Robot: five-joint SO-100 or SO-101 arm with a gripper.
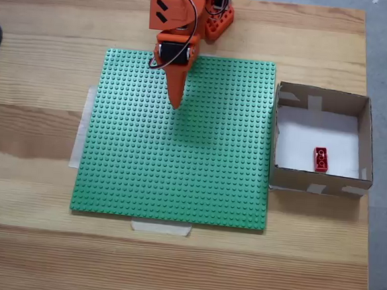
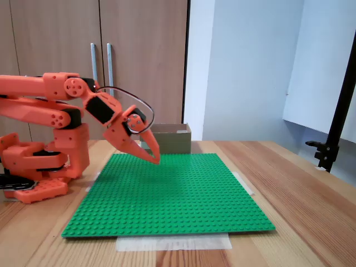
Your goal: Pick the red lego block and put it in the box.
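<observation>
Inside the box (image 1: 363, 140), red lego block (image 1: 321, 159), far from hand (image 1: 176, 104).

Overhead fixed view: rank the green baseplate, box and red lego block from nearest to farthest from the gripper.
1. green baseplate, directly under the gripper.
2. box, off the plate's right edge.
3. red lego block, inside the box, lower right.

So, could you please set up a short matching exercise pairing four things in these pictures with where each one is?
Things:
1. red lego block
2. box
3. green baseplate
4. gripper

Places:
A. taped flat on the wooden table
B. raised above the baseplate, empty, pointing down
C. on the white floor inside the box
D. right of the baseplate in the fixed view from above

Pairs: 1-C, 2-D, 3-A, 4-B
</observation>
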